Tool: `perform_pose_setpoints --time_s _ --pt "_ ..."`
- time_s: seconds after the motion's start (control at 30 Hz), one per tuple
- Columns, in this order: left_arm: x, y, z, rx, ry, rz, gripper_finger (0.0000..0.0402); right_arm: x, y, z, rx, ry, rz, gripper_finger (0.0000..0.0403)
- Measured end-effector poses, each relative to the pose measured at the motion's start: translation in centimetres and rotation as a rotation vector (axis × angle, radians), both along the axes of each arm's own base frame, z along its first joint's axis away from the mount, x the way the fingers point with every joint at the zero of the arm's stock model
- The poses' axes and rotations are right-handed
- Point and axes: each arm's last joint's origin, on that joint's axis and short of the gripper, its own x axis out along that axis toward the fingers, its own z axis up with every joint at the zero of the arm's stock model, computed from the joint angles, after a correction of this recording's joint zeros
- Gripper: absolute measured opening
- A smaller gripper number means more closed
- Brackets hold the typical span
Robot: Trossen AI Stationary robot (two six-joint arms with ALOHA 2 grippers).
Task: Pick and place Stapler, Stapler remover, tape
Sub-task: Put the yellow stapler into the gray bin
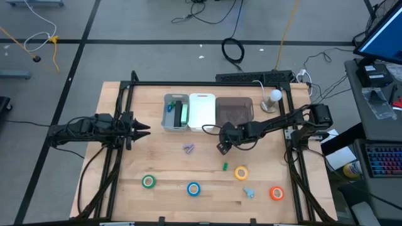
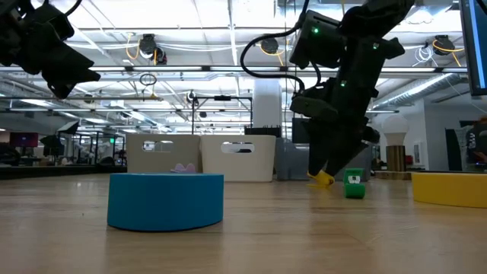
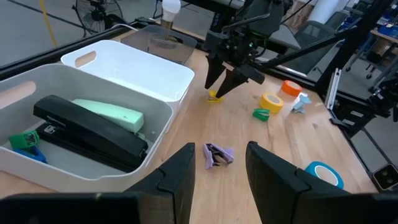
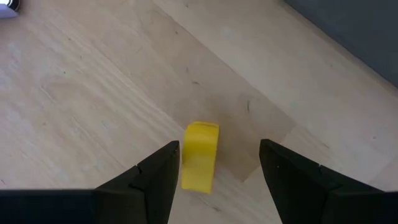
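The right end effector (image 4: 214, 171) hung low over the bench (image 1: 157, 160), its fingers spread to either side of a small yellow stapler remover (image 4: 200, 155) that lay on the wood just in front of the dark bin. The fingers had not closed on it. The left end effector (image 3: 217, 171) waited, also spread, above the bench near the grey bin (image 1: 176, 113), where a black stapler (image 3: 87, 134) and a pale green one (image 3: 109, 113) already lay.

The yellow piece was small and narrow, so a slightly off-centre closure would likely push it aside or flip it rather than pinch it. It sat close to the bin wall, and a descent that drifted could nudge the bin.

Other task items were scattered across the bare wooden bench: a purple remover (image 3: 217, 154), a green remover (image 1: 225, 166), what was probably a light blue one (image 1: 249, 192), and tape rolls in green (image 1: 148, 181), blue (image 1: 193, 188), yellow (image 1: 242, 172) and orange (image 1: 276, 193). The dark bin (image 1: 233, 112) stood beside a white one. Beyond lay a grey floor with loose cables and an open, brightly lit hall.
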Motion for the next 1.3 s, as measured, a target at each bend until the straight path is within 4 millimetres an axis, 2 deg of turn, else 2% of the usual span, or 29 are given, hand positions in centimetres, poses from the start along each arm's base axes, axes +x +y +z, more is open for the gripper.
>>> perform_pose_setpoints --time_s 0.2,0.63,1.07,1.3 --pt "0.0 0.0 0.0 0.006 0.000 -0.002 0.0141 -0.9 0.0 -1.0 0.016 0.033 -0.026 0.0215" --pt "0.0 0.0 0.0 -0.001 -0.001 -0.001 0.0141 -1.0 -0.1 -1.1 0.034 0.030 -0.044 0.0207" --pt "0.0 0.0 0.0 -0.008 -0.001 0.000 0.0141 -0.9 -0.1 -1.2 0.062 0.007 -0.103 0.0106" --pt "0.0 0.0 0.0 -0.033 -0.003 0.007 0.0141 -0.6 0.2 -1.1 0.165 -0.024 -0.105 0.0066"
